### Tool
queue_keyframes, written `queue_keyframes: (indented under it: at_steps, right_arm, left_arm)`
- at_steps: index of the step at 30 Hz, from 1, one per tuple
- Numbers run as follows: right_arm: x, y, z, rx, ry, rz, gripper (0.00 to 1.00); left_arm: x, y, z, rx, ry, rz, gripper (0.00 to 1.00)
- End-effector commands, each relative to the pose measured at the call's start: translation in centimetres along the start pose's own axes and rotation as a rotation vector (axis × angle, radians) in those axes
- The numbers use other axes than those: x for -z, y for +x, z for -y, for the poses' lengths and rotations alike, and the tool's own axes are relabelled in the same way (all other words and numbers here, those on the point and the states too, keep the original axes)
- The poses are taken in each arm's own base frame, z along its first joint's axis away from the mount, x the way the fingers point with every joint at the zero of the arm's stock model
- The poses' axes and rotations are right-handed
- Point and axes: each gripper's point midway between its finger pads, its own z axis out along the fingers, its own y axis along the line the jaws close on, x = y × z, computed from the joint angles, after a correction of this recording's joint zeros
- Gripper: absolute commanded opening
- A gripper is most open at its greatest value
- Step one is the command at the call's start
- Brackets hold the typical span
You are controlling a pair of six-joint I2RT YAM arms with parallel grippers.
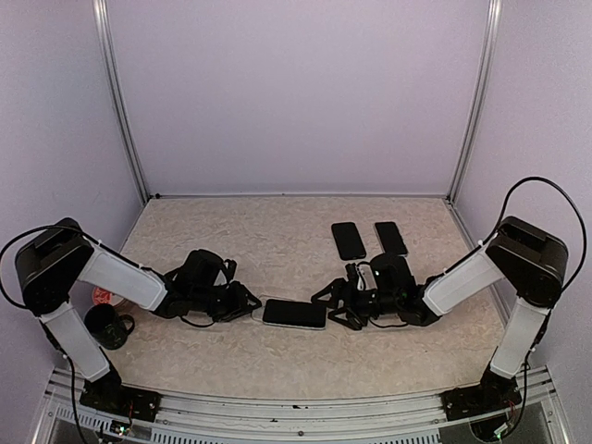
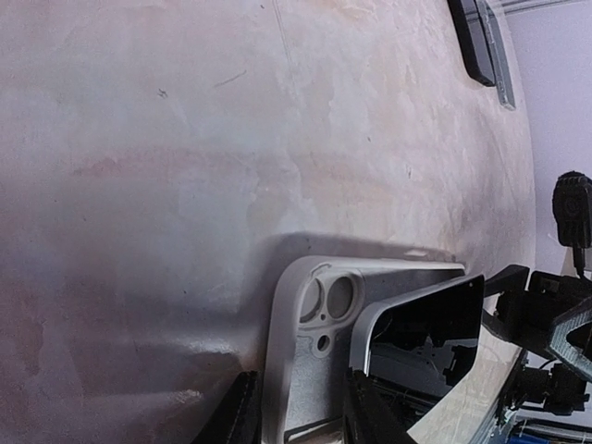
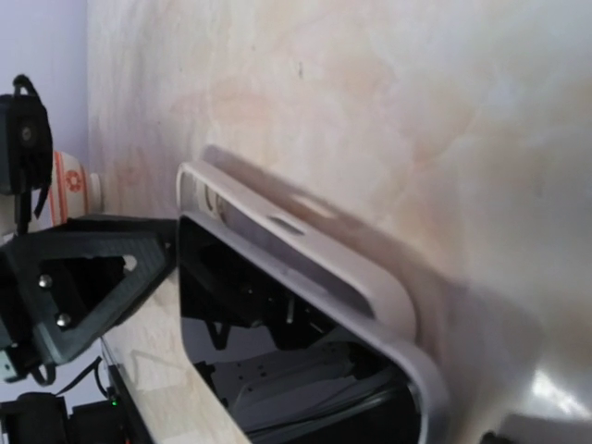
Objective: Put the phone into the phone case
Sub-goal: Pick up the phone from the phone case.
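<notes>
A white phone case (image 2: 310,356) lies flat on the table with its camera cutout showing. My left gripper (image 2: 301,407) is shut on its near end, one finger outside the end wall and one inside; in the top view it (image 1: 252,305) sits at the case's left end. A black-screened phone (image 1: 294,314) with a silver rim lies over the case, tilted, one long edge raised (image 2: 421,319). My right gripper (image 1: 335,310) is at the phone's right end and holds it. In the right wrist view the phone (image 3: 277,342) stands in front of the case (image 3: 305,245), and the fingers are almost out of frame.
Two dark phones or cases (image 1: 349,240) (image 1: 390,238) lie at the back, right of centre, and also show in the left wrist view (image 2: 476,37). A black mug (image 1: 109,326) and a red-and-white object (image 1: 104,296) sit by the left arm's base.
</notes>
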Motion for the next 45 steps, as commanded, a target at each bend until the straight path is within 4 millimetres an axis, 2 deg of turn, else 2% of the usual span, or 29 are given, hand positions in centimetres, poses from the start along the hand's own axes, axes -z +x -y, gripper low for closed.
queue_keyframes:
  at_steps: [1, 11, 23, 27, 32, 45]
  right_arm:
    - [-0.7, 0.2, -0.7, 0.000, -0.033, -0.011, 0.84]
    - [-0.8, 0.4, -1.0, -0.019, -0.079, -0.011, 0.82]
    - [-0.2, 0.0, -3.9, -0.005, -0.171, -0.001, 0.74]
    - [-0.5, 0.2, -3.8, -0.003, -0.168, -0.014, 0.70]
    - [-0.8, 0.7, -3.5, -0.026, -0.192, -0.025, 0.59]
    - [-2.8, 1.9, -3.4, -0.034, -0.178, -0.062, 0.53]
  left_arm:
    - [0.2, 0.1, -0.8, -0.045, -0.090, 0.002, 0.31]
    - [-1.0, 1.3, -0.9, -0.081, -0.133, -0.041, 0.30]
    - [-0.8, 1.8, 0.1, -0.093, -0.114, -0.050, 0.30]
    - [-0.7, 2.0, -0.1, -0.084, -0.119, -0.051, 0.30]
    - [-0.7, 2.3, -0.1, -0.080, -0.127, -0.054, 0.30]
    - [-0.2, 2.3, -0.5, -0.062, -0.152, -0.042, 0.30]
